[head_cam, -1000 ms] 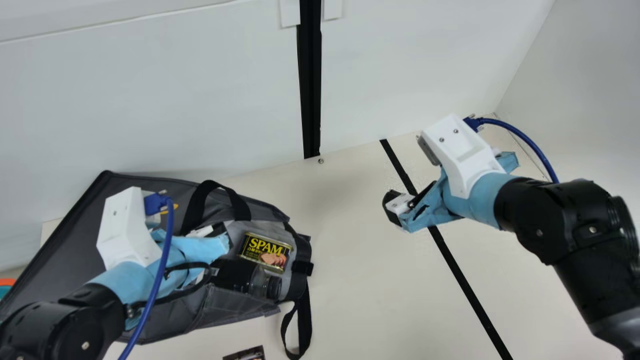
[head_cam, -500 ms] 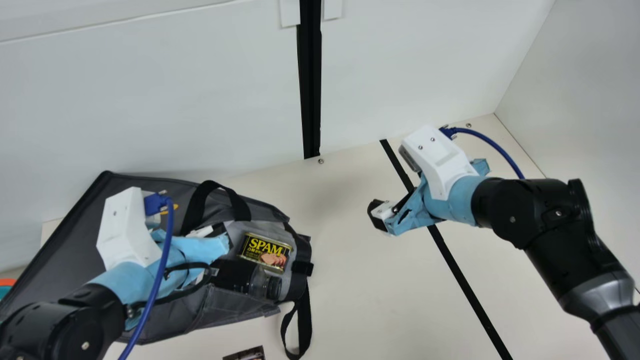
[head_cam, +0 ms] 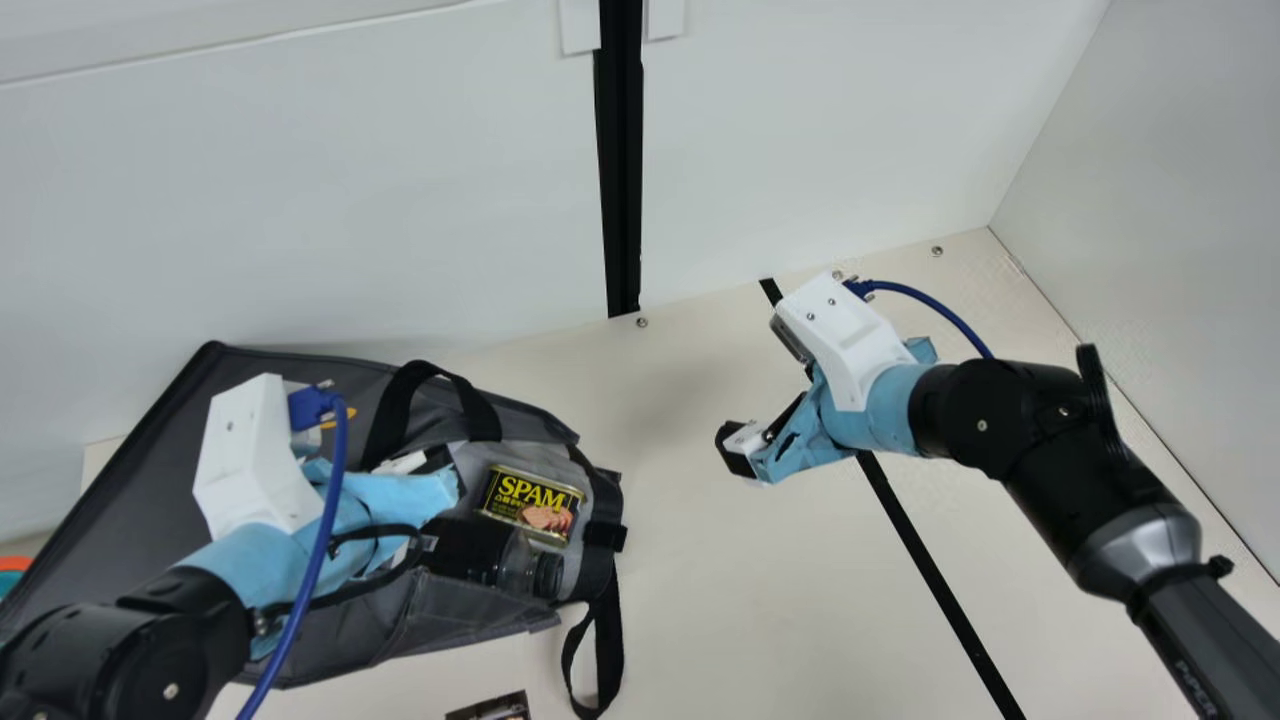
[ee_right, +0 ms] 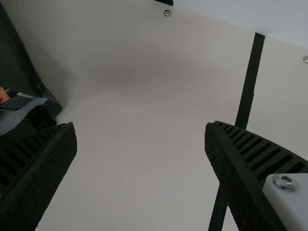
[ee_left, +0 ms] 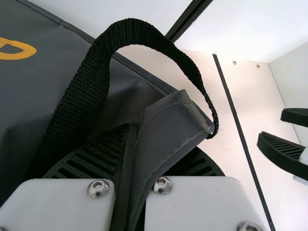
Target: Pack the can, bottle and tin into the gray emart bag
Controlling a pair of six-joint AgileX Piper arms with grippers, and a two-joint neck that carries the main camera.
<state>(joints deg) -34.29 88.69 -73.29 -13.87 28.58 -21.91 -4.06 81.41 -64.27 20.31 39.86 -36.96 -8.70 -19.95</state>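
My left gripper (head_cam: 425, 497) is over the gray bag (head_cam: 120, 510), which lies on its side. In the left wrist view that gripper (ee_left: 139, 137) is shut on a fold of the bag's fabric (ee_left: 168, 118). Inside the bag's mouth the yellow-and-black tin (head_cam: 530, 504) lies beside a dark bottle (head_cam: 515, 565), its cap toward the opening. The white-and-black part beside the tin is a finger of my left gripper; I cannot make out the can. To the right of the bag, above the table, is my right gripper (head_cam: 742, 447); in its wrist view the gripper (ee_right: 140, 130) is open and empty.
A black strap (head_cam: 606, 650) trails from the bag onto the table. A dark printed item (head_cam: 492, 708) is at the near edge, an orange-and-teal object (head_cam: 14, 572) at far left. White walls stand behind and at right; free table lies between bag and right arm.
My right arm has moved left, toward the bag, and slightly down in the main view. The left arm, bag and its contents have kept still.
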